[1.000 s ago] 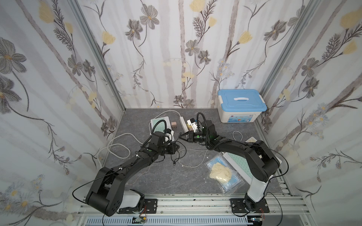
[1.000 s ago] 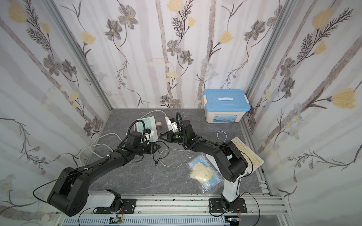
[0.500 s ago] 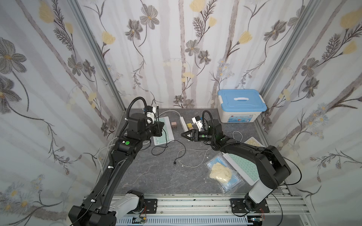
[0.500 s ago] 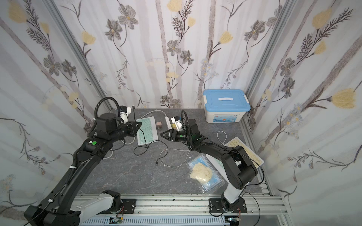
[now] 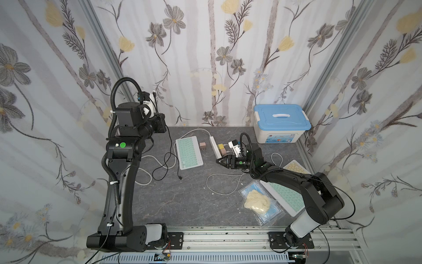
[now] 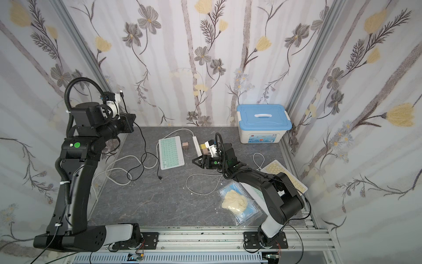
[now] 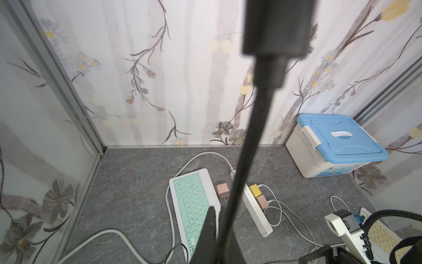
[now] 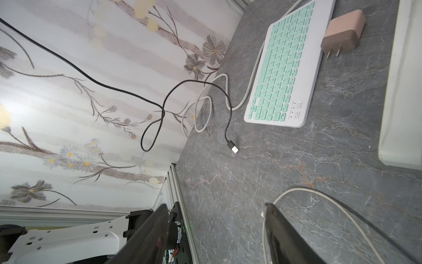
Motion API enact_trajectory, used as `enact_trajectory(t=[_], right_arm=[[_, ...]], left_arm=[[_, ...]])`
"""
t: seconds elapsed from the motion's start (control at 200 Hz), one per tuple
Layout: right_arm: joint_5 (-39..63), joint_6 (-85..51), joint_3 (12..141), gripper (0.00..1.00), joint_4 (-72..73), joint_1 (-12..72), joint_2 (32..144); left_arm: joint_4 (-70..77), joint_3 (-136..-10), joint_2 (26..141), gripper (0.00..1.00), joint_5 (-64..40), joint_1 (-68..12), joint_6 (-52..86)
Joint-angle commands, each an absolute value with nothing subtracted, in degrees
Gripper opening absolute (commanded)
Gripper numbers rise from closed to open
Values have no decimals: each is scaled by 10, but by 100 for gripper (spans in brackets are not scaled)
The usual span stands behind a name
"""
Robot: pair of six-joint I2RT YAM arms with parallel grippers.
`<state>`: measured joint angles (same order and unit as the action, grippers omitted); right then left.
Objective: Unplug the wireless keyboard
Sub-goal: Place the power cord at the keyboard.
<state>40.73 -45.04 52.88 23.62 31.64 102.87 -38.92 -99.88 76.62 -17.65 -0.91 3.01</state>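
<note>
Left gripper (image 7: 219,229) is up high at the back-left, clamped on the black cable (image 7: 249,146). I see the cable hanging to the table (image 5: 182,205), its USB end (image 5: 180,177) lying loose just in front of the keyboard (image 5: 189,152). Keyboard lies flat near the strip (image 5: 214,146). Right gripper (image 5: 218,161) sits low by the strip's near end, jaws apart and empty.

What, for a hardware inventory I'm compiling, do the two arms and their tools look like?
Both arms are black. The left arm carries a round green sticker, a ribbed black hose and a pale grey base segment. The right arm has a white camera bracket and a pale base section. The right tool has black, tapering fingers.
</note>
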Motion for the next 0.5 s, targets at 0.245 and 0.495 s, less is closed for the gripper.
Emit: enact_trajectory(t=[0.245,0.495], right_arm=[[398,-441,519,67,248,316,1038],[398,-443,509,67,258,316,1048]], left_arm=[[-245,-840,807,0,-298,-48,84],[-181,-732,854,2,-236,-89,111]])
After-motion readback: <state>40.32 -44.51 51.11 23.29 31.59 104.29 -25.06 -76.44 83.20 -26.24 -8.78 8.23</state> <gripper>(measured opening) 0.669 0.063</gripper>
